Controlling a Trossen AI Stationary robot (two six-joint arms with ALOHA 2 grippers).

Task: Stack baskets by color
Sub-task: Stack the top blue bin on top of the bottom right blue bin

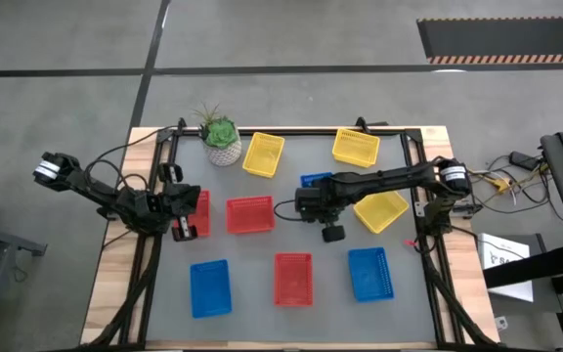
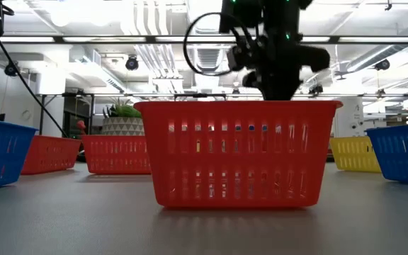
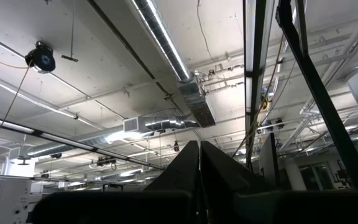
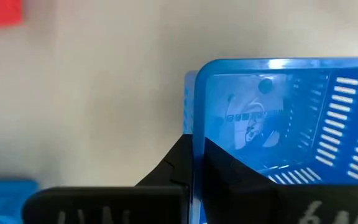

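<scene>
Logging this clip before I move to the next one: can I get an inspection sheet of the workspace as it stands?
Surface: grey mat on a wood-edged table, inside a black frame.
Job's things: nine baskets, none stacked. Red basket, red basket and a third red one under the left arm; blue baskets at and one under the right arm; yellow baskets at.
Clutter: potted plant in the far left corner.
Grippers: left gripper shut, empty, at the left edge; right gripper shut on the blue basket's wall.
Cables: leads run along both arms; loose cables right of the table.
Surroundings: concrete floor, striped mat, papers.
</scene>
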